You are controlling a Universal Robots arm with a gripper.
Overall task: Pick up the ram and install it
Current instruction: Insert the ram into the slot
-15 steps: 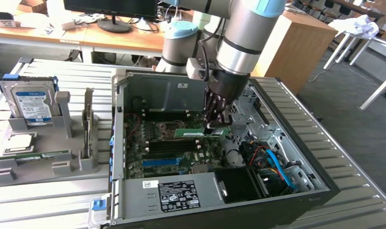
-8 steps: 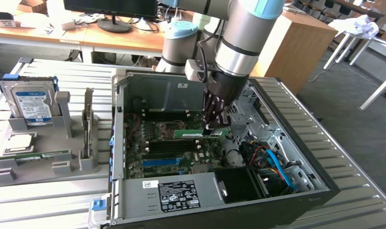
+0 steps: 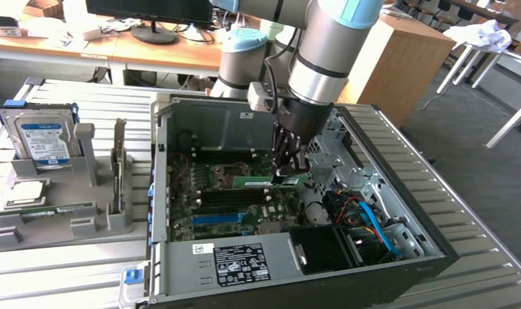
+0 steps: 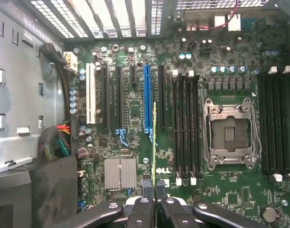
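Note:
My gripper (image 3: 285,175) reaches down into the open computer case (image 3: 170,109) and is shut on the ram (image 3: 257,182), a thin green stick held level above the motherboard (image 3: 211,207). From the wrist, the ram (image 4: 154,142) appears edge-on as a narrow green line between my black fingers (image 4: 141,209). It hangs over the board between the blue slot (image 4: 146,97) and the bank of black memory slots (image 4: 185,123). I cannot tell whether it touches the board.
An empty processor socket (image 4: 229,135) sits beside the memory slots, with more black slots (image 4: 275,123) past it. Outside the case, at the exterior view's left, a grey holder (image 3: 72,225) carries a hard drive (image 3: 39,138), a square chip (image 3: 27,192) and another green stick (image 3: 50,210).

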